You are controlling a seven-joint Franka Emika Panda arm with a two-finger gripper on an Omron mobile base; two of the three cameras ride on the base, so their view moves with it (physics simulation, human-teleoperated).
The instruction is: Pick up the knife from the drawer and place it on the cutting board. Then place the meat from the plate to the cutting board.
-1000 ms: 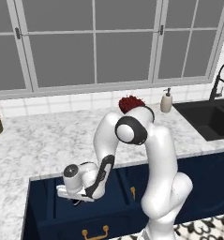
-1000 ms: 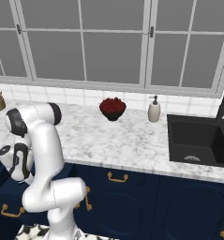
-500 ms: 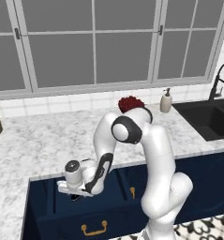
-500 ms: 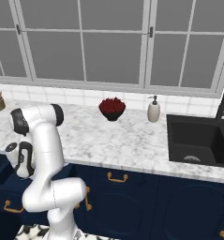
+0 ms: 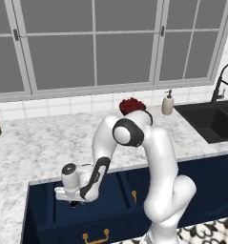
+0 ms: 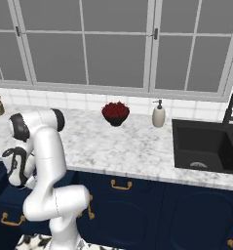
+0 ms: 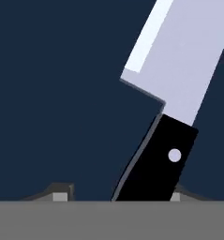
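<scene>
Reaching down into the open drawer (image 5: 48, 209), the arm has sunk lower than a moment ago. Its gripper (image 7: 115, 197) is still open around the knife (image 7: 172, 108) lying on the drawer floor, fingers (image 7: 61, 193) either side of the black handle.

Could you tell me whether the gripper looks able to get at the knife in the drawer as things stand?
Probably yes. The gripper is down inside the open drawer, and the hand view shows the knife lying on the drawer floor with its black handle between the finger tips, nothing covering it.
</scene>
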